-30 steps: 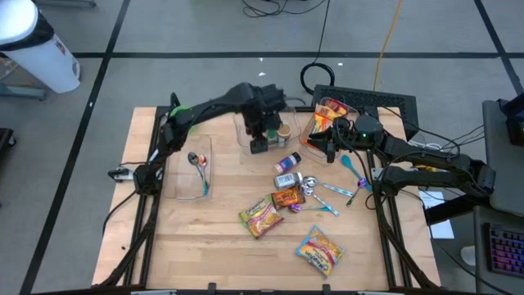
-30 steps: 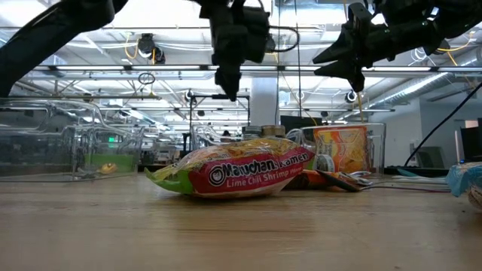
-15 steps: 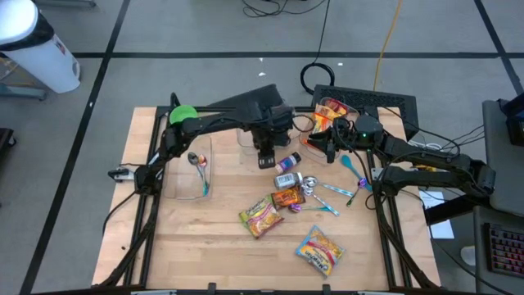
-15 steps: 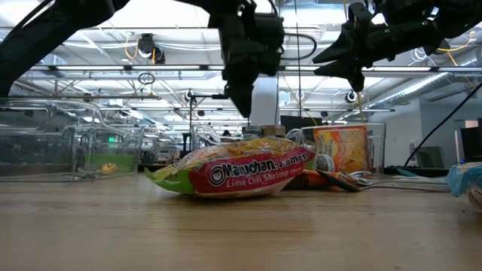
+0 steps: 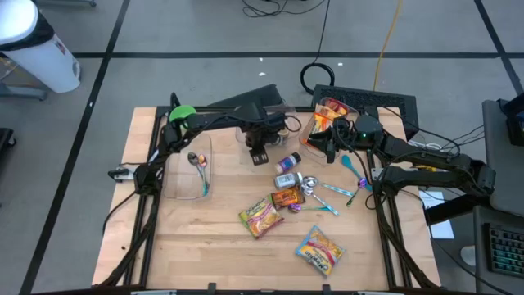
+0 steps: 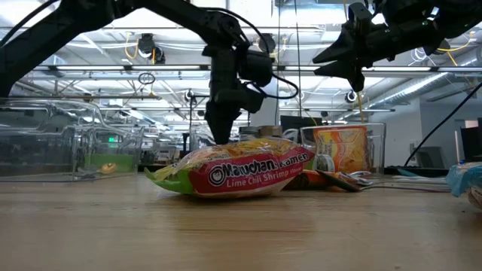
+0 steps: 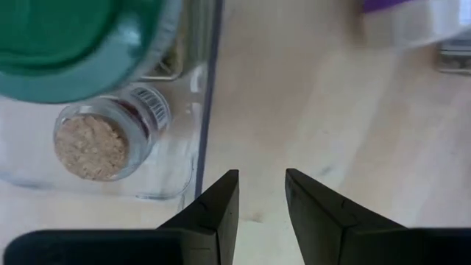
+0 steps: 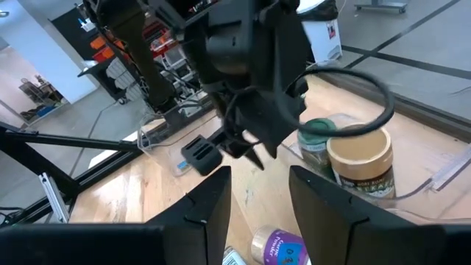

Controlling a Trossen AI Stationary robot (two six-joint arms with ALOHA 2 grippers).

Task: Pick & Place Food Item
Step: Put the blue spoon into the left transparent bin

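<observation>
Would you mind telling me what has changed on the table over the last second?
The left gripper pulled back from over the clear bin holding jars, swung toward the open table beside it, and came down lower; its fingers narrowed and hold nothing. The right gripper stayed beside the snack bin. The ramen packet and other items did not move.

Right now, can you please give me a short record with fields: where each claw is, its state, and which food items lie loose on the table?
left claw: open, empty, above bare wood beside the clear bin
right claw: open, empty, raised near the table's back right
loose food: ramen packet, second packet, purple-labeled jar
in bin: cork-topped jar
</observation>
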